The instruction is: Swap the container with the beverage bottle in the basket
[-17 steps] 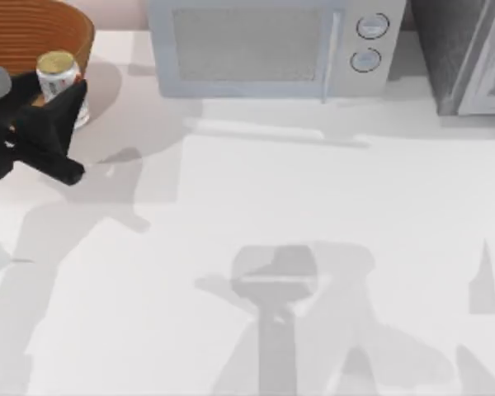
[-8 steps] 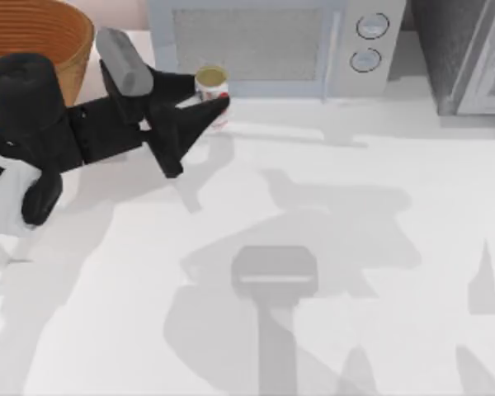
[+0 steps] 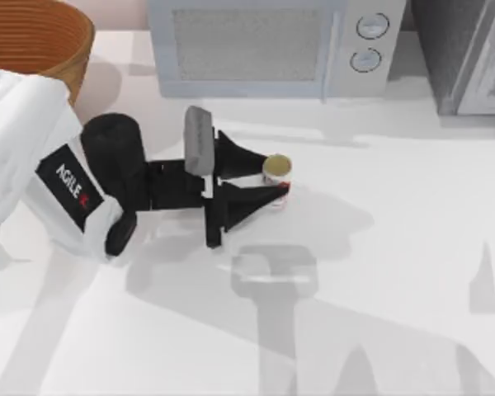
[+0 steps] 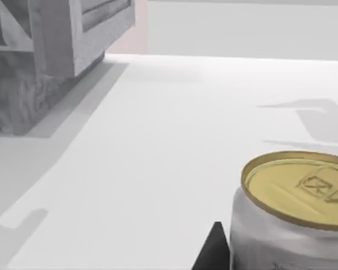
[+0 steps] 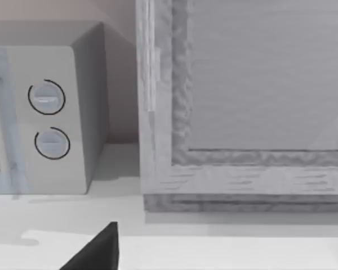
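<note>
Left gripper point(image 3: 268, 183) clamped on the beverage bottle point(image 3: 276, 172), mid-table, at 4 o'clock from the basket point(image 3: 74, 45). Bottle probably off the surface; a loose pinch could tip it on release.

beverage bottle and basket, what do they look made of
The beverage bottle, held between the left gripper's fingers near the table's middle, looks like metal: dull gold top with a pull tab in the left wrist view, matte silvery-white wall, red label. The basket, at the table's far left corner, looks like woven wicker: orange-brown ribbed rings inside, matte.
</note>
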Controlling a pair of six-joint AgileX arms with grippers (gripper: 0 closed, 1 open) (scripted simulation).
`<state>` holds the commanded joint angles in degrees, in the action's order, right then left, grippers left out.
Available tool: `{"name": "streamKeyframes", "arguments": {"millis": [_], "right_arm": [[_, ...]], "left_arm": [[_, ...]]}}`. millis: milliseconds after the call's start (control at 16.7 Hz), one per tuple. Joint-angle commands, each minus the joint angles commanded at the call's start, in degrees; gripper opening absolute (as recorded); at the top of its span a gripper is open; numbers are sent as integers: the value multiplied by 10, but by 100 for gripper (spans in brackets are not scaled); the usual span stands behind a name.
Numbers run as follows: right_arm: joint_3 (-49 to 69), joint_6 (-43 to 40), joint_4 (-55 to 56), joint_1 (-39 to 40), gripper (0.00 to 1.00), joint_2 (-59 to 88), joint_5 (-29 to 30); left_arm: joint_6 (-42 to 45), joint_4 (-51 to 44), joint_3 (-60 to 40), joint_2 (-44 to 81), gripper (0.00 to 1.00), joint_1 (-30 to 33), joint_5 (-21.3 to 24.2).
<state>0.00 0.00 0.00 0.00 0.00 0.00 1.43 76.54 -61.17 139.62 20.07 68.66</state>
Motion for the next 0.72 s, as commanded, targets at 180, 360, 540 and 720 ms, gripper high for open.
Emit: {"name": "streamKeyframes", "arguments": {"millis": [180, 360, 540, 720], "right_arm": [[0, 0, 0, 0, 100, 0, 0], [0, 0, 0, 0, 100, 0, 0], [0, 0, 0, 0, 100, 0, 0], [0, 0, 0, 0, 100, 0, 0]], "left_arm": [[1, 26, -21, 43, 0, 11, 25], [2, 29, -23, 49, 0, 12, 28], [2, 29, -23, 49, 0, 12, 28], [2, 29, -23, 49, 23, 12, 28]]}}
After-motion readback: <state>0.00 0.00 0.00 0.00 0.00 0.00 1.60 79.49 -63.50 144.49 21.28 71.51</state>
